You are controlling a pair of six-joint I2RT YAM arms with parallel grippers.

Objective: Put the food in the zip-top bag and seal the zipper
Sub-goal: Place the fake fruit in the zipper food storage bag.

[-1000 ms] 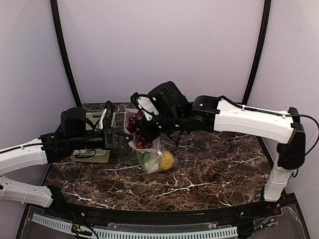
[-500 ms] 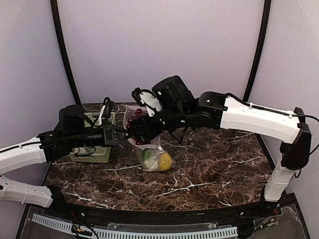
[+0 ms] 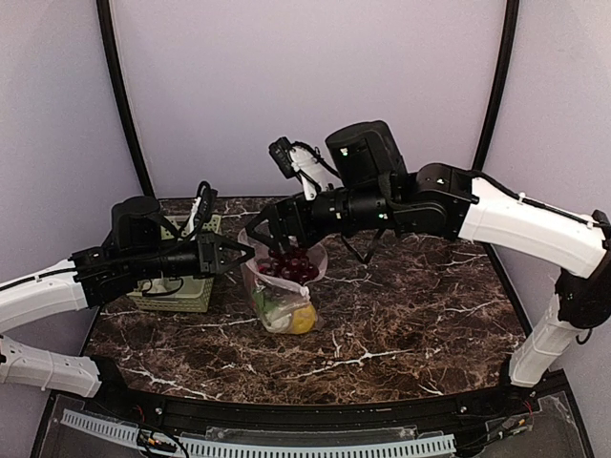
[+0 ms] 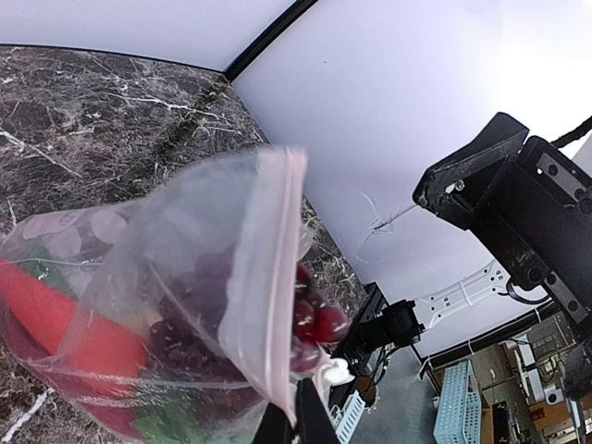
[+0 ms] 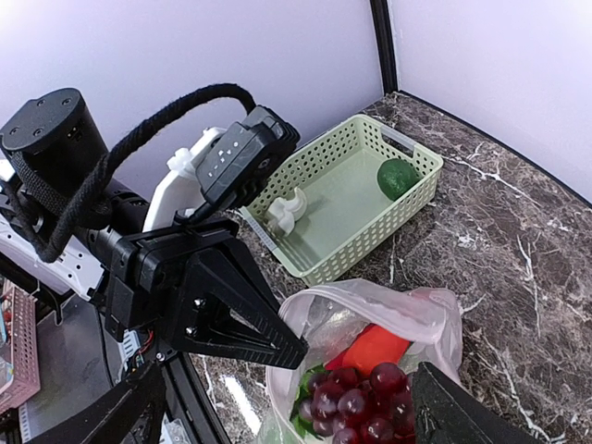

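Zip-top bag [image 3: 278,299] clear, mouth agape, grapes [image 5: 356,393] inside | left fingers [image 3: 227,258] clenched on its rim | right fingers [image 5: 462,413] spread

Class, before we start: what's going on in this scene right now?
Two robot arms are bagging toy food. The left gripper is shut on the rim of the zip-top bag, holding its mouth open on the table. The right gripper hangs open and empty just above it. The bag holds grapes, a red piece and a lemon; a green item and a white piece lie in the basket. The zipper is not sealed.
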